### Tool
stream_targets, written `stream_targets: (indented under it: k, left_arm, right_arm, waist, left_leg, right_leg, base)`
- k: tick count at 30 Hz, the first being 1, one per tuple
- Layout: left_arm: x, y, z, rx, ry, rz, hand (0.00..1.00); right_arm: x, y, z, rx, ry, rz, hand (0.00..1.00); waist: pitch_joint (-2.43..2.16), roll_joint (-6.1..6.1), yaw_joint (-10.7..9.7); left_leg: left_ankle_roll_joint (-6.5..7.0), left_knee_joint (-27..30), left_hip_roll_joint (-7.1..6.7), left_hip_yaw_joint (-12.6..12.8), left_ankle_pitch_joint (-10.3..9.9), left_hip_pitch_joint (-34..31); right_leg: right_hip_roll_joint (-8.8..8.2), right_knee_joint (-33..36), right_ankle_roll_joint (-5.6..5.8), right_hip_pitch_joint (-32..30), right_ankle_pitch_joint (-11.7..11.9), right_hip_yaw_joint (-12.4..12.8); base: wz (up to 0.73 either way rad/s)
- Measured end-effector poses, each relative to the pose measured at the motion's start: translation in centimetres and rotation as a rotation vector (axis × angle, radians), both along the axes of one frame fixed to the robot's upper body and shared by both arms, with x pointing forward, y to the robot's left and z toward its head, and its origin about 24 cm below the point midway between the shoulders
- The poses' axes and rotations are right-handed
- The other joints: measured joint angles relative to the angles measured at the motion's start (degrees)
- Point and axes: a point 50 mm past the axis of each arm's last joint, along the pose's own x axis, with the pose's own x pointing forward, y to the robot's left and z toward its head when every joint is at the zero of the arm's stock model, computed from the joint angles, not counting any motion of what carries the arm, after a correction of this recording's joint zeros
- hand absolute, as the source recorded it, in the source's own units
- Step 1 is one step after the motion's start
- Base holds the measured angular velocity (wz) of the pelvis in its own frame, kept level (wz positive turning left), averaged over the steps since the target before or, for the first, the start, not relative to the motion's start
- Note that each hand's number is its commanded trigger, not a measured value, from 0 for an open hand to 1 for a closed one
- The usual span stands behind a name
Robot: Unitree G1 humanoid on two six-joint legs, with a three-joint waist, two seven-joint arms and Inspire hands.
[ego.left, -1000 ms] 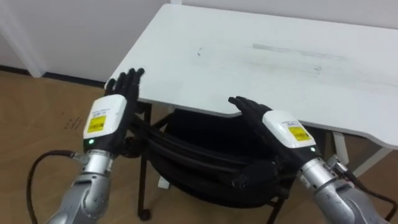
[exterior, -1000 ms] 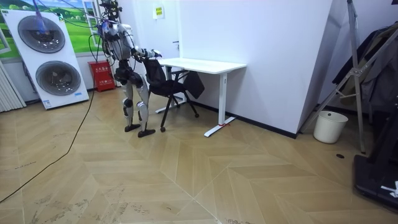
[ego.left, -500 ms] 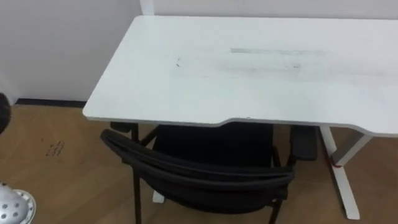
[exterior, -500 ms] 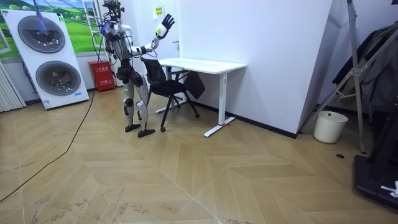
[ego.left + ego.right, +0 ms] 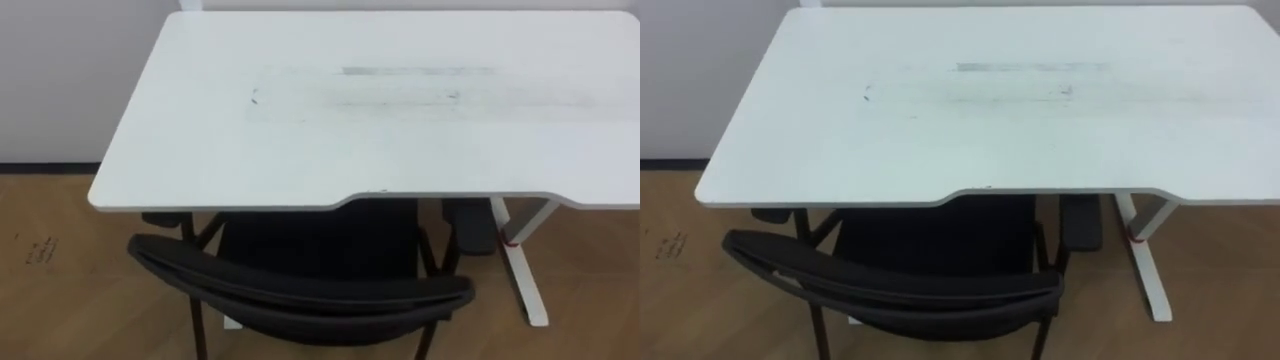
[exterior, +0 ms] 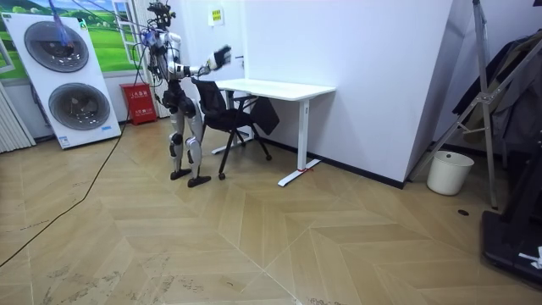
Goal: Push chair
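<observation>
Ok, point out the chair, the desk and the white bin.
chair [image 5: 300,300], left eye view, on the curved backrest.
desk [image 5: 400,130], left eye view, on the bare top.
white bin [image 6: 449,174], room view, on its side wall.

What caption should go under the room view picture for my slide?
Robot stands behind a black chair at the white desk, one hand held up.

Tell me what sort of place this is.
Probably a test room staged like a home: a white desk with a black chair at it, and stacked washing machines nearby.

Matt chair [image 5: 300,300], smooth desk [image 5: 400,120]
</observation>
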Motion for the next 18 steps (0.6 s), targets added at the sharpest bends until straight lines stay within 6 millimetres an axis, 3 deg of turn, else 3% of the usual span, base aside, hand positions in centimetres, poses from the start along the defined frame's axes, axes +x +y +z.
stream_targets:
  k: [2,3,4,5,8,10,12,15,18]
  left_arm:
    - [-2.9,-0.7,-3.7,-0.121,0.183,0.015,0.0]
    - [-3.9,-0.9,-4.6,-0.152,0.24,0.012,0.0]
    - [-6.1,-1.6,-6.3,-0.225,0.335,0.019,0.0]
    - [-8.0,-2.4,-7.6,-0.287,0.416,0.027,0.0]
    - [-11.8,-4.0,-9.8,-0.427,0.569,0.041,0.0]
    - [-12.9,-5.1,-10.9,-0.497,0.659,0.0,0.0]
    - [-13.5,-6.3,-11.7,-0.572,0.723,-0.056,0.0]
    - [-13.0,-7.9,-12.8,-0.654,0.801,-0.191,0.0]
    - [-11.3,-9.2,-13.5,-0.7,0.827,-0.312,0.0]
  right_arm:
    - [-4.5,0.7,-6.0,0.311,0.123,-0.09,0.0]
    - [-5.8,1.2,-7.4,0.39,0.154,-0.116,0.0]
    - [-8.4,2.4,-9.6,0.533,0.196,-0.17,0.0]
    - [-10.7,3.9,-11.2,0.651,0.226,-0.214,0.0]
    - [-14.4,7.8,-13.8,0.893,0.376,-0.217,0.0]
    - [-14.8,9.3,-14.7,0.986,0.415,-0.185,0.0]
    - [-14.0,10.2,-15.4,1.049,0.431,-0.127,0.0]
    - [-10.5,10.7,-16.5,1.091,0.476,0.07,0.0]
    - [-6.1,11.5,-17.3,1.1,0.507,0.295,0.0]
  waist:
    - [-0.1,0.22,-0.4]
    - [-0.13,0.16,-0.4]
    - [-0.17,0.61,-0.5]
    - [-0.41,0.76,-1.1]
    - [-0.37,0.86,-1.7]
    - [-0.14,1.2,-1.9]
    - [-0.09,0.86,-2.5]
    - [0.07,0.57,-2.4]
    - [0.09,0.54,-0.7]
  left_leg:
    - [0.07,-0.5,0.08,0.1,-0.5,1.0]
    - [0.1,-0.4,0.07,0.0,-0.6,1.1]
    - [0.14,-0.2,0.06,-0.2,-1.1,1.6]
    - [0.16,0.4,-0.03,-0.3,-1.6,1.8]
    - [0.19,1.4,-0.15,-0.5,-2.2,1.9]
    - [0.2,1.7,-0.19,-0.5,-2.2,1.9]
    - [0.22,2.0,-0.27,-0.7,-2.2,2.0]
    - [0.24,2.2,-0.33,-0.8,-2.2,2.0]
    - [0.34,2.3,-0.41,-0.8,-2.1,1.9]
  right_leg:
    - [-0.06,0.1,0.31,1.0,-0.3,0.3]
    - [-0.07,0.2,0.32,1.2,-0.5,0.3]
    - [-0.07,0.2,0.43,1.9,-0.7,0.3]
    - [-0.17,0.2,0.47,2.5,-1.2,0.3]
    - [-0.31,0.3,0.56,3.1,-2.0,0.6]
    - [-0.28,0.4,0.55,3.2,-2.1,0.9]
    - [-0.36,0.3,0.57,3.6,-2.0,0.7]
    - [-0.3,0.2,0.61,3.6,-1.8,0.9]
    - [-0.3,0.1,0.59,3.5,-1.7,0.9]
  base:
    - [0.06]
    - [0.08]
    - [0.06]
    - [0.08]
    - [0.06]
    - [0.0]
    - [0.02]
    - [-0.02]
    - [0.0]
